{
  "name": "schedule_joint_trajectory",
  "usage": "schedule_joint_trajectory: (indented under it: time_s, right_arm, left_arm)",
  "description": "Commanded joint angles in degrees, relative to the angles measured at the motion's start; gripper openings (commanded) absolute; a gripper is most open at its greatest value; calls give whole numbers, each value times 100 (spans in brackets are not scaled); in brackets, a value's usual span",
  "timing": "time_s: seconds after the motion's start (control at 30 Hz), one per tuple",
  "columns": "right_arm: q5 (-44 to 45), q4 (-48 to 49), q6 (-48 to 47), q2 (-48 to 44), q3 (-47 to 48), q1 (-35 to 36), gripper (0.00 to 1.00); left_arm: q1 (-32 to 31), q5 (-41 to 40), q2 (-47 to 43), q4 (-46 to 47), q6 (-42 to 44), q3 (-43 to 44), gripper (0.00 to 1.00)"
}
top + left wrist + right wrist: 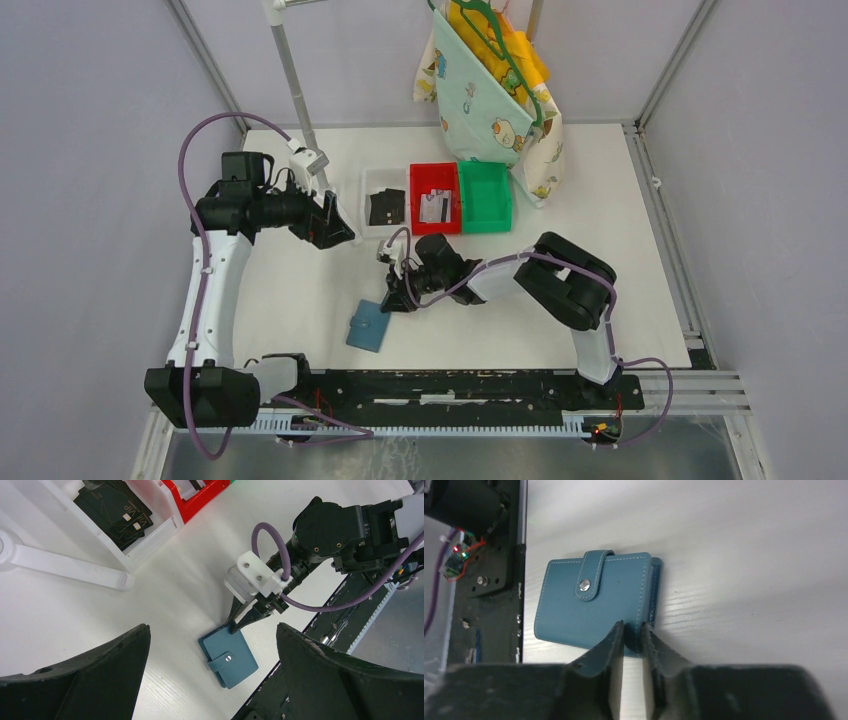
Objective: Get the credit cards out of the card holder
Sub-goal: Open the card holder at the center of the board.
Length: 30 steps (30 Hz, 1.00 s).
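We're barely getting started here, honestly. The card holder is lying flat on the worktop near the front rail, folded over with its snap tab fastened, so no cards are coming out of it yet. The right pincer is nipping the holder's edge at one corner, fingers nearly together on it. The left pincer is hanging spread wide, well apart from it. We're guessing everything's left to do: popping the snap, opening up, sliding cards out. A pale striped card is sitting in the red bin, and we can't tell where it came from.
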Motion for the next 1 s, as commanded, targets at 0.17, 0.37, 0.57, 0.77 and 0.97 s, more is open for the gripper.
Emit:
schedule_joint_trajectory:
  time_s: [0.17,0.37,0.57,0.77,0.97]
  right_arm:
    - [-222,1152,814,-186,-84,-140,0]
    - [-176,4189,2785,-640,-955,-737,0]
    - [-207,4187,2640,-1105,-972,-792,0]
    - [-125,4427,2860,-1586,-1012,-918,0]
    - [-126,4093,2743,-2173,-887,-1055,0]
  left_arm:
    - [15,162,-82,10,53,130,100]
    - [4,496,-165,306,-301,-390,100]
    - [-35,912,-183,439,-455,-1025,100]
    - [-33,1056,-394,886,-732,-1546,100]
    - [-38,1220,-523,1218,-1065,-1548,100]
